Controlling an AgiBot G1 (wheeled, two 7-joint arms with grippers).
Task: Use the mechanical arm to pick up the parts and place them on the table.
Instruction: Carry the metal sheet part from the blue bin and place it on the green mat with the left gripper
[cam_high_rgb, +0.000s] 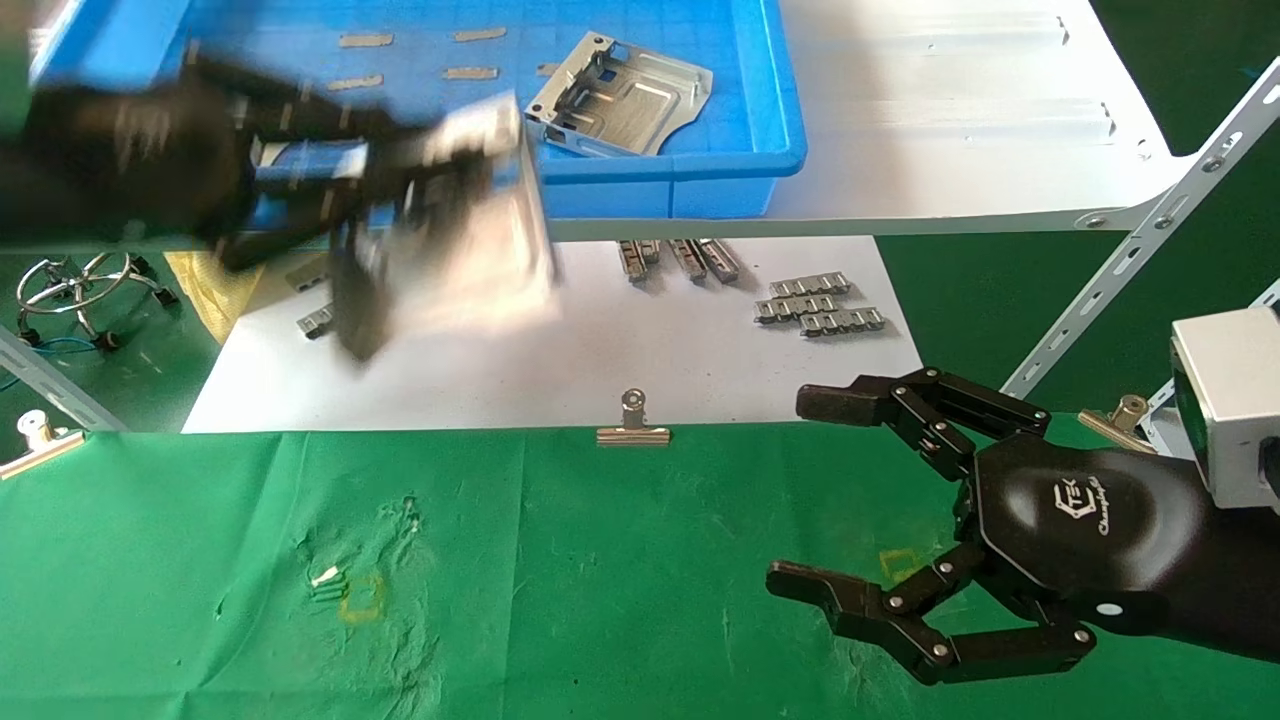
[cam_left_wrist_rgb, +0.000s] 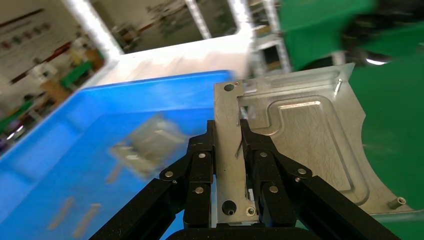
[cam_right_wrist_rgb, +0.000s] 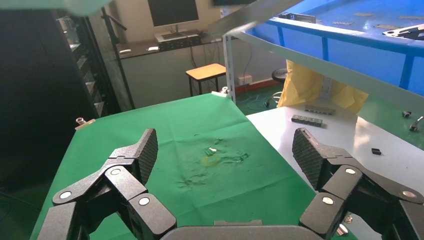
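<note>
— Looking from the left first, what's that left gripper (cam_high_rgb: 440, 215) got hold of?

— One of the parts. Its black fingers (cam_left_wrist_rgb: 200, 167) are pinched onto the flat edge of a silver bracket (cam_left_wrist_rgb: 300, 145), and the whole thing hangs in the air, over the near rim of the blue tray (cam_high_rgb: 700, 170) and the white board (cam_high_rgb: 560, 370) below it. It's smeared in the head view, so I'd say the arm is swinging.

— So nothing's down on the table yet?

— Not that I can see. The green table (cam_high_rgb: 560, 580) in front shows only a scuffed patch with a couple of tiny slivers (cam_high_rgb: 328, 582) and yellow square outlines. No bracket lies on it.

— And further right?

— One of the two brackets in the tray sits on the far side, untouched. Below it, on the white board, small grey ridged strips (cam_high_rgb: 818, 304) lie in rows, and a metal clip (cam_high_rgb: 632, 425) pins the cloth's edge.

— The right gripper (cam_high_rgb: 810, 500)?

— Parked high over the near right of the table, fingers spread wide, holding nothing.

— How far along, then?

— Early, I reckon. One part is lifted and wants setting down on the cloth; the two in the tray come after.
</note>
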